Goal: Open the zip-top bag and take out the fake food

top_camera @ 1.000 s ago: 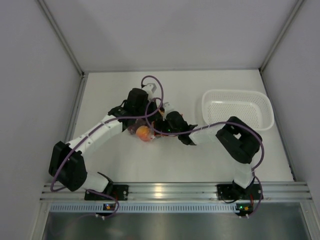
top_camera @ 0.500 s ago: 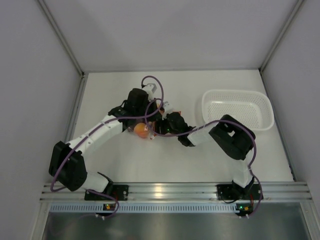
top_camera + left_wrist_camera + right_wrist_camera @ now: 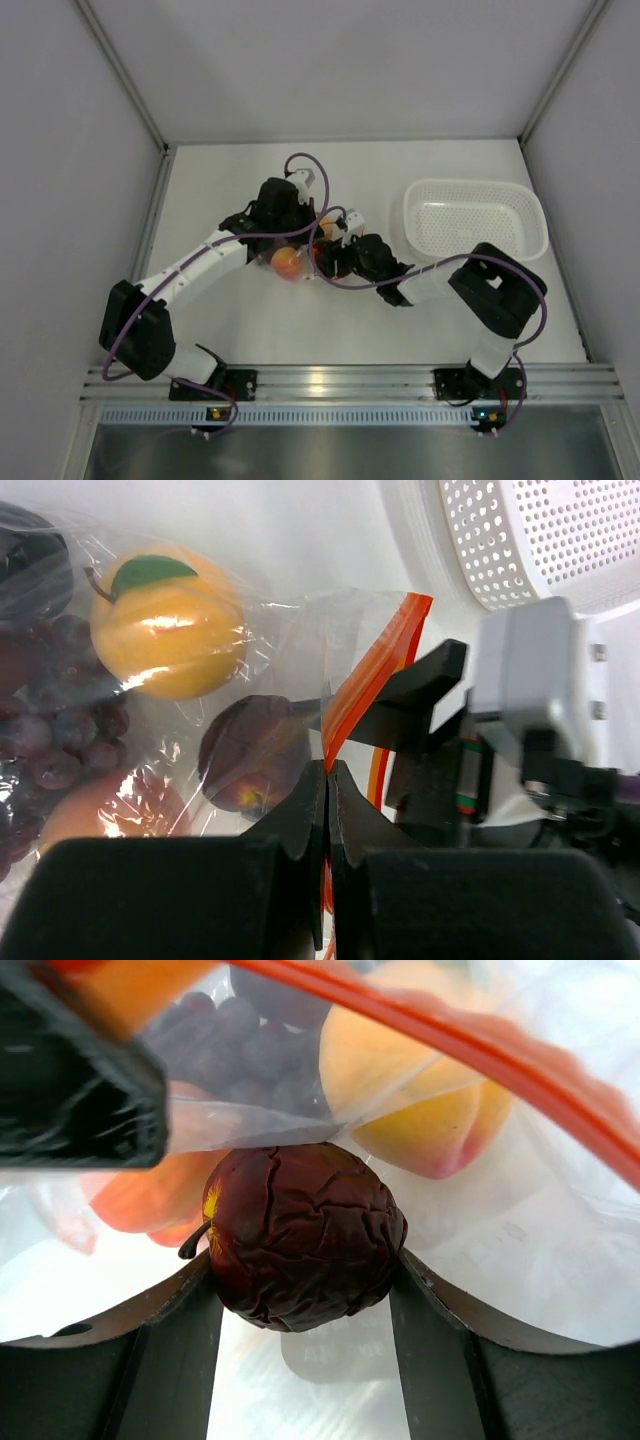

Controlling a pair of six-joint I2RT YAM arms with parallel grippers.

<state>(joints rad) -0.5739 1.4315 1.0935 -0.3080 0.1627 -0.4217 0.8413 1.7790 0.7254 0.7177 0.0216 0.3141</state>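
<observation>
Snugly, right pincer (image 3: 303,1258) grips wrinkled dark-red fruit (image 3: 305,1220).

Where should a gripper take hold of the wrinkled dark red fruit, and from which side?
Across its widest middle, one finger on each flank, where the right gripper sits. The dark red fruit is round, with the peach behind it, so approach from the right wrist's side.

Clear zip-top bag (image 3: 300,630) holding fake food (image 3: 165,625)

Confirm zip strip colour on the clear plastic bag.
Red-orange thin zip strip on the clear crinkly plastic bag; shows best in left wrist view.
</observation>
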